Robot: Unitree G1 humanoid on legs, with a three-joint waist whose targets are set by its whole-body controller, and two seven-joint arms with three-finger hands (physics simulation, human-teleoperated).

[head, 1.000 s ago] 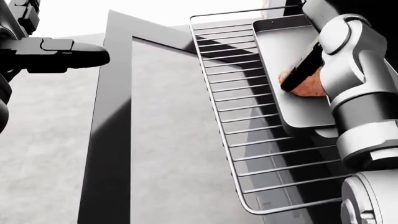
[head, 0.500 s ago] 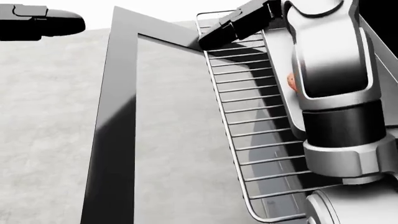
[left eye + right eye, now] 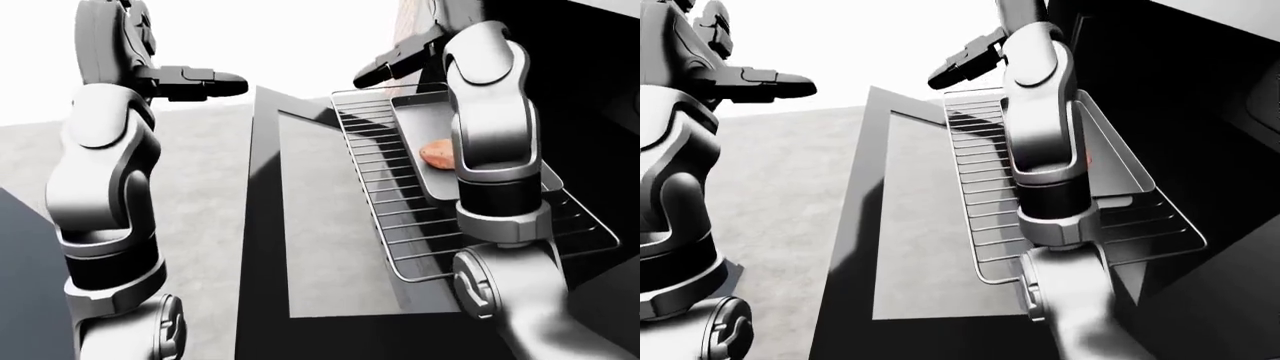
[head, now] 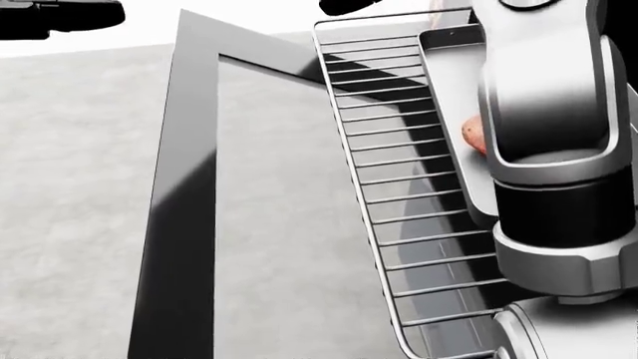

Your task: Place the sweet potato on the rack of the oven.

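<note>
Reaching above rack [image 3: 400, 217], right hand [image 3: 385, 67] empty, sweet potato [image 3: 436, 154] trayed

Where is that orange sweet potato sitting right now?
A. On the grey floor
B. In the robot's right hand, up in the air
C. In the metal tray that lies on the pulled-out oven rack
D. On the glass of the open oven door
C: the sweet potato lies in the tray on the oven rack, and the right hand is raised above it with nothing in it.
</note>
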